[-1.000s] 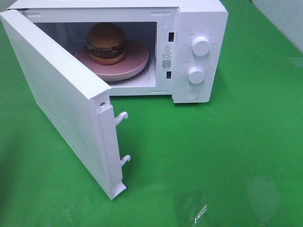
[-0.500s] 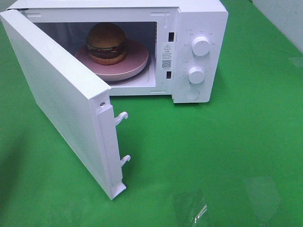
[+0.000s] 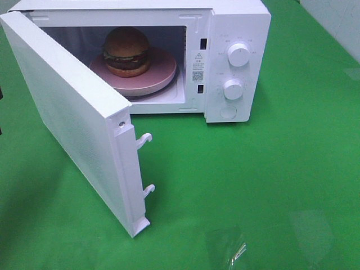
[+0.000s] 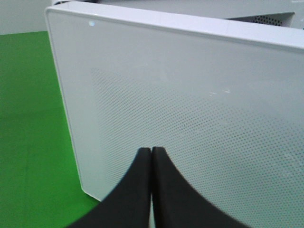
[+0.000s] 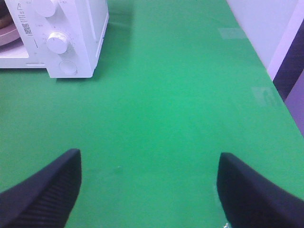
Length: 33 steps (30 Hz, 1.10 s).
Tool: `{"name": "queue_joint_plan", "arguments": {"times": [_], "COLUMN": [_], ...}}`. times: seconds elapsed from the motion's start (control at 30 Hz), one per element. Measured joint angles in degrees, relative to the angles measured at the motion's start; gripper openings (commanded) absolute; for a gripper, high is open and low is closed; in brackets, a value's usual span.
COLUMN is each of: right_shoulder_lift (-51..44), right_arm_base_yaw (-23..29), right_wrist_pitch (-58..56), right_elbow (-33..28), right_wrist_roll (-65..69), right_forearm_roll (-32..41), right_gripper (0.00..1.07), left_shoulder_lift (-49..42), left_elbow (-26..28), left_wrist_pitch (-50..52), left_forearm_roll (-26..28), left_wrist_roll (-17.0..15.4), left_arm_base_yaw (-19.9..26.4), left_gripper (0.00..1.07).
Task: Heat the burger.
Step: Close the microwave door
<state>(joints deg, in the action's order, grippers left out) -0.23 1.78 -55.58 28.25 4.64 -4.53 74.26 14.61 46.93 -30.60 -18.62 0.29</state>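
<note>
Sitting on the green table (image 3: 281,180), the white microwave (image 3: 247,34) has its door (image 3: 73,124) swung wide. Inside, the pink plate (image 3: 160,73) carries the burger (image 3: 126,52). Left gripper (image 4: 151,156) is pinched tight, close to the door's outer face. Right gripper (image 5: 148,159) gapes wide above the table, holding nothing.

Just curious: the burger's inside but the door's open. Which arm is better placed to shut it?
Likely left: the left tool, closed, points at the door's outer face, close by. The right tool is open above the green table, away from it.
</note>
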Motion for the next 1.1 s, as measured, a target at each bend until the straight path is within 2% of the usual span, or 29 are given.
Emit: {"name": "queue_joint_plan", "arguments": {"times": [0.1,0.2,0.57,0.73,0.83,0.93,0.97,1.1], "right_shoulder_lift": [0.0,0.0,0.0,0.0,0.0,0.0,0.0,0.0], "right_arm_base_yaw": [0.0,0.0,0.0,0.0,-0.1,-0.1,-0.1,-0.1], "right_wrist_pitch": [0.0,0.0,0.0,0.0,0.0,0.0,0.0,0.0], "right_elbow": [0.0,0.0,0.0,0.0,0.0,0.0,0.0,0.0], "right_wrist_roll": [0.0,0.0,0.0,0.0,0.0,0.0,0.0,0.0], "right_forearm_roll": [0.0,0.0,0.0,0.0,0.0,0.0,0.0,0.0], "right_gripper": [0.76,0.76,0.76,0.76,0.76,0.76,0.76,0.76], "left_shoulder_lift": [1.7,1.8,4.5,7.8,10.0,10.7,11.8,13.5], "left_elbow": [1.8,2.5,3.5,5.4,6.4,6.5,6.7,6.7], "left_wrist_pitch": [0.3,0.4,0.2,0.1,0.0,0.0,-0.1,0.1], "left_forearm_roll": [-2.6,-3.8,-4.4,-4.4,-2.1,-0.9,2.1,5.3], "left_wrist_roll": [-1.7,-1.9,-2.1,-1.7,0.4,0.9,1.9,3.7], "left_arm_base_yaw": [0.0,0.0,0.0,-3.3,-7.0,-8.0,-9.5,-12.4], "left_gripper": [0.0,0.0,0.0,0.0,0.0,0.0,0.0,0.0]}}
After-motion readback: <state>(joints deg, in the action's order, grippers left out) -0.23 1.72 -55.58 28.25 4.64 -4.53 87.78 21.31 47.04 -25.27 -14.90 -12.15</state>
